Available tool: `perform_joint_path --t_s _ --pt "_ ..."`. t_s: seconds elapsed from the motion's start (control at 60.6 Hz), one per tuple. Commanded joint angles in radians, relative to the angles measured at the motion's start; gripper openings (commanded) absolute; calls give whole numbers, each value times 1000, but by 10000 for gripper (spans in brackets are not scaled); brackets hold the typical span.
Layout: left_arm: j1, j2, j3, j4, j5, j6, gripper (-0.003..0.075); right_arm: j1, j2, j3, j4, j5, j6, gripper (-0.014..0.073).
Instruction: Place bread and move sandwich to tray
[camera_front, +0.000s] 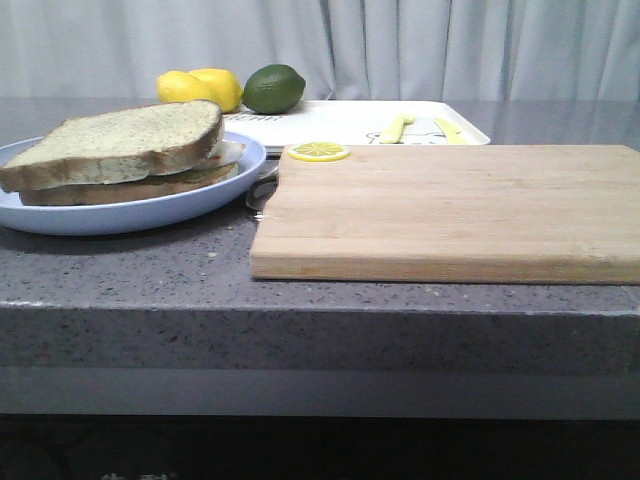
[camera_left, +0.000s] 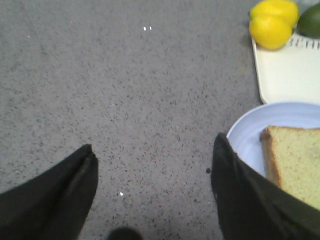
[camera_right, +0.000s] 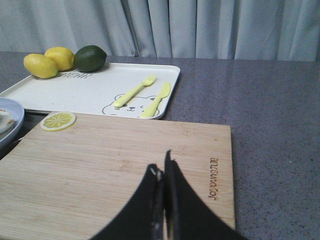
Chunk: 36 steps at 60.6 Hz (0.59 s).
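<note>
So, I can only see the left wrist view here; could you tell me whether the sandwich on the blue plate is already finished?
Observer: From the front, a top slice of bread already sits on the sandwich, with egg white showing between the slices.
Operator: Thank you. Is there anything on the tray besides the lemons?
Observer: Yes, the right wrist view shows a yellow fork and knife lying on the tray, near its end away from the lemons.
Operator: And what is the right gripper doing?
Observer: The right gripper is shut and empty above the cutting board; the left gripper is open over bare counter beside the plate.
</note>
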Motion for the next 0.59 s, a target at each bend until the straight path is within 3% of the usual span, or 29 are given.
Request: perform_joint_path --t_s 0.0,0.264,0.578 --pt "-47 69 -76 -8 -18 16 470 1 5 -27 9 -80 -7 -69" --pt "-74 297 -200 -42 132 16 470 1 5 -27 19 -80 -7 -69" --pt "-99 455 -266 -84 138 16 470 1 5 -27 19 -80 -7 -69"
